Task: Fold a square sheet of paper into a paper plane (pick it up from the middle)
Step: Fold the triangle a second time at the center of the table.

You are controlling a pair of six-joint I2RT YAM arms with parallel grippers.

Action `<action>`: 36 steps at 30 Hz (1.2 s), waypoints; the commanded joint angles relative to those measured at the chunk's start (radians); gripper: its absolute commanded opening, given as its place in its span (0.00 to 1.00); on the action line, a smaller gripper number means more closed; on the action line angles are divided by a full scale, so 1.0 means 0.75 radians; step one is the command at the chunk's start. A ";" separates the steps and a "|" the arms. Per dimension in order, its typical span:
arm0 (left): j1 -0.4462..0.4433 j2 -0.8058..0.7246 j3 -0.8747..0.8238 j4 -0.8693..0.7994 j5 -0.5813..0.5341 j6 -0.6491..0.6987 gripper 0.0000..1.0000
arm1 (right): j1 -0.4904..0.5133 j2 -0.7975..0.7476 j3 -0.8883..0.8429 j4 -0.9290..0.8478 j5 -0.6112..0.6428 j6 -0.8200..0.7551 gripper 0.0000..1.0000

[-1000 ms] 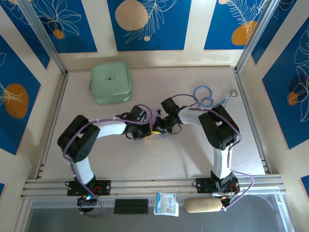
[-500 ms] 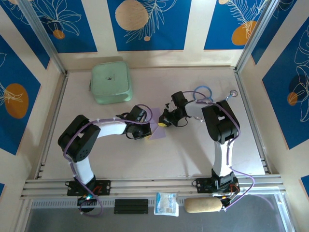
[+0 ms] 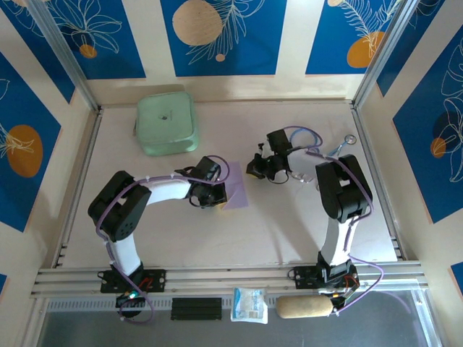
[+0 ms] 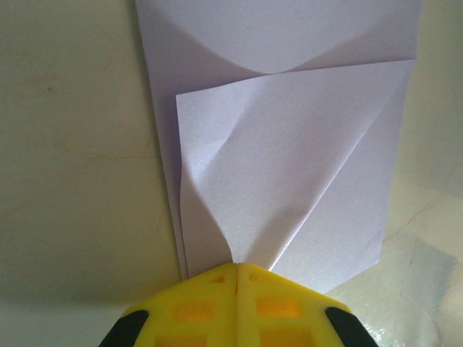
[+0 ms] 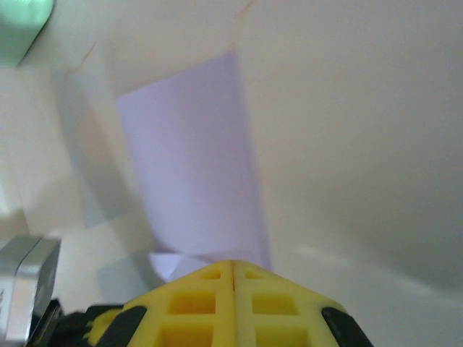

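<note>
Left gripper (image 4: 236,269) pinches paper (image 4: 289,159) at its 9 o'clock edge, anchoring the fold. Right gripper (image 5: 233,266) at 1 o'clock, fingers pressed together, empty.

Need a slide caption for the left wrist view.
Left gripper shut on the near edge of the partly folded pale lilac sheet of paper on the beige table.

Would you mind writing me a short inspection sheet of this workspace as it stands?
Surface: pale table, lightly marked.
Job's things: square sheet of paper, lilac, partly folded, lying mid-table.
Clutter: mint-green pouch far left; packet and tan roll beyond the near rail.
Hands: left hand shut, apparently pinching the paper's edge; right hand shut, empty, just right of the paper.
Cables: purple cables along both arms, none on the paper.
Surroundings: blue leaf-print panels, metal frame.
</note>
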 commanded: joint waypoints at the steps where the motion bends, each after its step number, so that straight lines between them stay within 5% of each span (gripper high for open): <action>1: -0.010 0.063 -0.003 -0.190 -0.011 0.037 0.00 | 0.081 -0.023 -0.060 0.032 -0.039 0.002 0.00; 15: -0.008 0.029 0.043 -0.196 0.012 0.075 0.00 | 0.175 0.140 -0.064 0.030 0.024 0.012 0.00; 21: -0.009 -0.037 0.088 -0.003 0.109 0.103 0.03 | 0.165 0.164 -0.089 0.005 0.063 0.003 0.00; 36: -0.009 0.118 0.082 0.092 0.084 0.095 0.03 | 0.167 0.173 -0.100 -0.008 0.076 0.007 0.00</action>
